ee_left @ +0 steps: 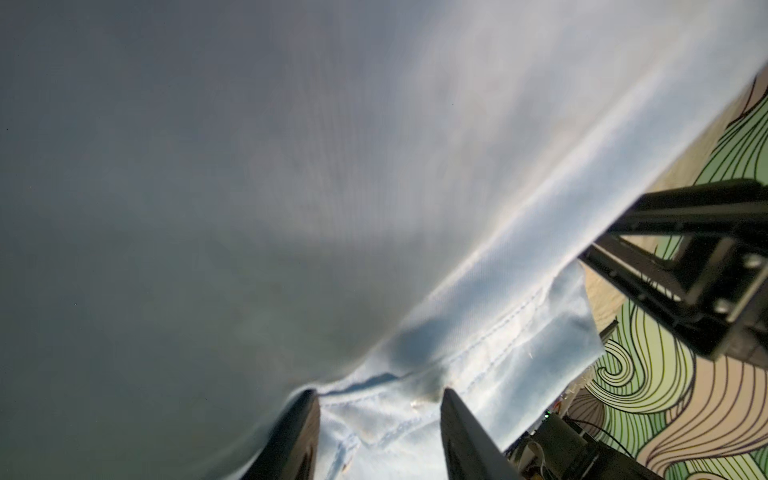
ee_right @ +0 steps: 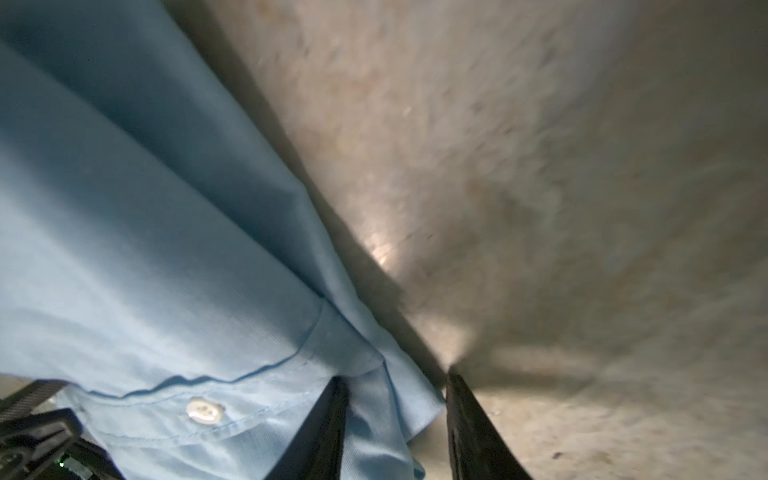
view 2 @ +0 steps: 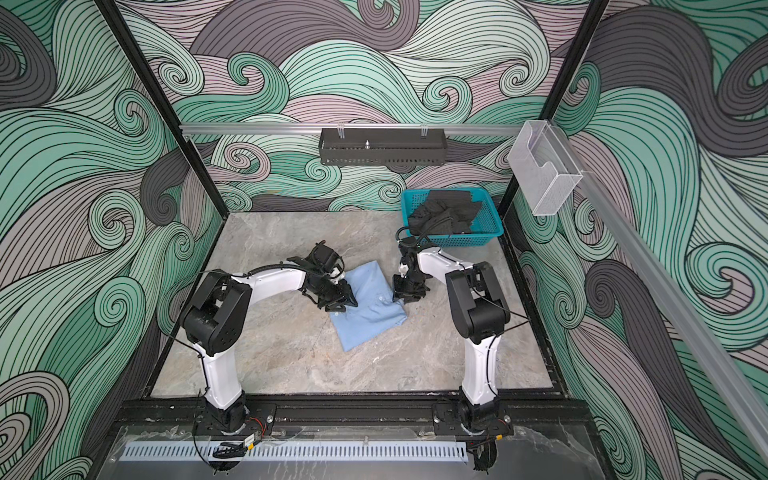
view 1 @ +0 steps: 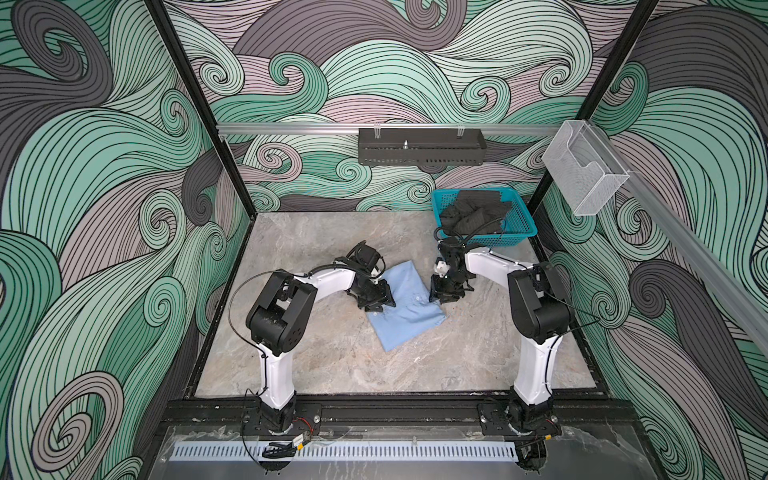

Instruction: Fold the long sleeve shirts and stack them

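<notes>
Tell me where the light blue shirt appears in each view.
Top view: light blue shirt, centre of marble tabletop.
Top view: light blue shirt, centre of marble tabletop.
Left wrist: light blue shirt fills most of it.
Right wrist: light blue shirt covers half, marble tabletop beside.
Shared landmark: the marble tabletop.

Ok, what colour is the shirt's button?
White button on the light blue shirt; clearest in the right wrist view.
</notes>
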### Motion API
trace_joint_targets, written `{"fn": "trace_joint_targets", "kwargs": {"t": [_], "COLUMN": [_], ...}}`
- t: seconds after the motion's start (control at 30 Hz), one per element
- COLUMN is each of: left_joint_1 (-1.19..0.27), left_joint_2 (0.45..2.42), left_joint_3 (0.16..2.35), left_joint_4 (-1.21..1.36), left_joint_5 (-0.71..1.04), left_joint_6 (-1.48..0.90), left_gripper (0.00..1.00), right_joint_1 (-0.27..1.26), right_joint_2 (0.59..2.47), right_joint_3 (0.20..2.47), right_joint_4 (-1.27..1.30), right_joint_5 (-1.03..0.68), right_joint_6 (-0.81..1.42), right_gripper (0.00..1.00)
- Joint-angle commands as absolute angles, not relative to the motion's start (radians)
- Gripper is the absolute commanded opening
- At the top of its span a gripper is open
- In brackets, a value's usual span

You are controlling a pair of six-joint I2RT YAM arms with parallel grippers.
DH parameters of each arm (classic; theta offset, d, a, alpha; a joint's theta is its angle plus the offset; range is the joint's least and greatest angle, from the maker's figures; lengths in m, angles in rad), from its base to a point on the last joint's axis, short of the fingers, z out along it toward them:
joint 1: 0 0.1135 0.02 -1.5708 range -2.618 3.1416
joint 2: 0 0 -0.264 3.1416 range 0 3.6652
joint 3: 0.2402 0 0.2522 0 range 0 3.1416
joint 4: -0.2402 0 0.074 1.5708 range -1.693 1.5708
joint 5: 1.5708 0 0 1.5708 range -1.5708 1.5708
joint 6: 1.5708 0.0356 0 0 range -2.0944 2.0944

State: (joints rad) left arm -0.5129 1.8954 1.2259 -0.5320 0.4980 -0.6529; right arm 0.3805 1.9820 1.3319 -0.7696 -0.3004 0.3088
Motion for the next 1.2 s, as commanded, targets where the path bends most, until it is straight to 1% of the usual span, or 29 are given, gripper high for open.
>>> {"fn": "trace_joint_targets", "kwargs": {"t": [0.0,0.2,0.27,0.33,0.47,0.6,0.67,0.77,0.87,0.97,1.17], "left_joint_1": [-0.487,-0.479,-0.477,-0.475,-0.491,-0.535,-0.535,-0.534,-0.529,-0.499,-0.462], "left_joint_2": [1.813,1.67,1.604,1.532,1.39,1.311,1.301,1.309,1.353,1.442,1.711], "left_joint_3": [1.202,1.122,1.1,1.102,1.147,1.146,1.121,1.087,1.059,1.08,1.259], "left_joint_4": [-0.659,-0.69,-0.691,-0.706,-0.776,-0.833,-0.844,-0.839,-0.773,-0.714,-0.694], "left_joint_5": [0.48,0.49,0.477,0.446,0.341,0.198,0.144,0.075,0.06,0.096,0.248], "left_joint_6": [-0.585,-0.585,-0.599,-0.597,-0.51,-0.38,-0.361,-0.366,-0.389,-0.395,-0.378], "left_gripper": [0.53,0.54,0.55,0.56,0.63,0.66,0.66,0.66,0.66,0.66,0.64], "right_joint_1": [0.425,0.509,0.512,0.508,0.499,0.492,0.495,0.523,0.57,0.618,0.678], "right_joint_2": [1.938,1.924,1.901,1.859,1.756,1.674,1.659,1.642,1.645,1.662,1.77], "right_joint_3": [1.278,1.286,1.301,1.324,1.376,1.382,1.37,1.33,1.262,1.193,1.14], "right_joint_4": [-0.773,-0.764,-0.765,-0.773,-0.809,-0.836,-0.847,-0.843,-0.806,-0.746,-0.666], "right_joint_5": [-0.346,-0.364,-0.346,-0.312,-0.262,-0.269,-0.296,-0.301,-0.312,-0.316,-0.329], "right_joint_6": [0.341,0.37,0.383,0.392,0.399,0.399,0.402,0.417,0.45,0.495,0.544], "right_gripper": [0.39,0.37,0.39,0.44,0.49,0.49,0.5,0.49,0.49,0.48,0.46]}}
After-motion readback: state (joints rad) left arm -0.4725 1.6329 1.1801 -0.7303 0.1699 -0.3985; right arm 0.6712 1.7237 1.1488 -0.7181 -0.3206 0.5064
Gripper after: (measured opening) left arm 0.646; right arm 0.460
